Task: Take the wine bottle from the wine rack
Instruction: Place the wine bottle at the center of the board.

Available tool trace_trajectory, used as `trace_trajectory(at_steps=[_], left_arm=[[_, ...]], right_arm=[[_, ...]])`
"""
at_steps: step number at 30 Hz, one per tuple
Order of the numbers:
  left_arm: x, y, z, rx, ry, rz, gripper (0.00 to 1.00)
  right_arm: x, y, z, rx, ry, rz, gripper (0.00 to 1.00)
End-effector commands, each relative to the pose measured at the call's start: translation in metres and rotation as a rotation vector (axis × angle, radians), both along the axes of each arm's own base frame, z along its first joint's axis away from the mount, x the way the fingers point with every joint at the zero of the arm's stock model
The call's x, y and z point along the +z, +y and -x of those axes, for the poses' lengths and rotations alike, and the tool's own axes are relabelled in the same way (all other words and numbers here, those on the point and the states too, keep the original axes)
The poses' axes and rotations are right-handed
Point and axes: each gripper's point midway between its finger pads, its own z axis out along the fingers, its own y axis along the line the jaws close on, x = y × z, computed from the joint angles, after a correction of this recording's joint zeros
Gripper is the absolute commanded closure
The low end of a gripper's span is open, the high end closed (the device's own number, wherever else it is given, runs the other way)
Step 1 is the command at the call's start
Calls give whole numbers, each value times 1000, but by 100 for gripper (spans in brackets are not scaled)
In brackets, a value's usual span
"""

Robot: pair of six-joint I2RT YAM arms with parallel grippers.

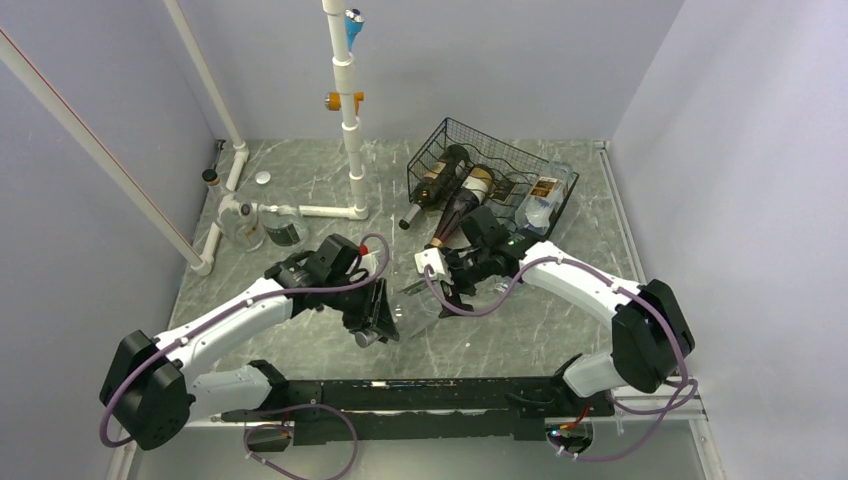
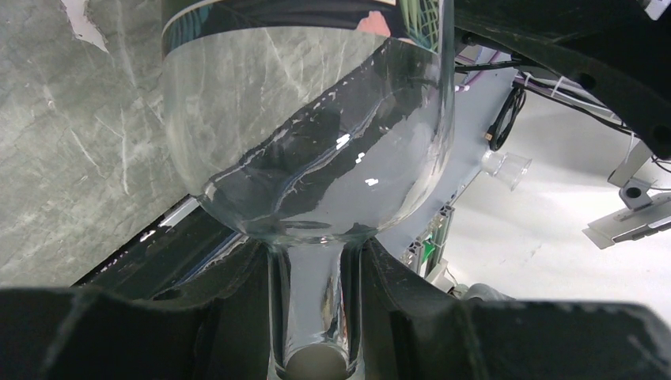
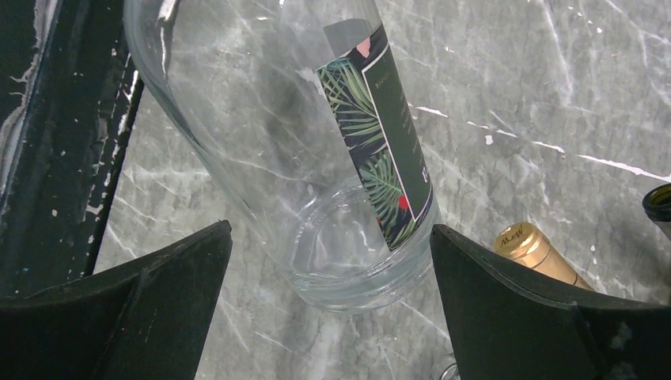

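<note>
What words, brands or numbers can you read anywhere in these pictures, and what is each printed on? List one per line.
On the clear bottle, the palm-leaf label: pale lettering along its edge, too blurred to read.
On the gold foil cap: dark script, perhaps starting with "M", otherwise unreadable.
On the bottle labels in the wine rack: too small to read.
No other text shows.
</note>
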Motion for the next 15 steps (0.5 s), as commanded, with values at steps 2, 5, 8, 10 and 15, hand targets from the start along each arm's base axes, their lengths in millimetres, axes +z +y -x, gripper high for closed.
trace_trajectory(at_steps=[2,5,8,10,15], left_arm=[[51,-29,-12,-103,-146,228,100],[48,-30,-11,-107,-134,229,100],[47,-31,-10,-111,-121,236,100],[46,-32,-9,-115,-115,240,100],[43,-32,-9,-123,-105,240,100]], right_arm=[[-8,4,-6,-9,-37,-6,1],[-11,4,-5,-13,-42,-13,1],[-15,4,-5,-18,-43,-15,1],[-19,4,-5,-18,-42,-17,1],[-26,4,-7,-27,-51,-17,2]])
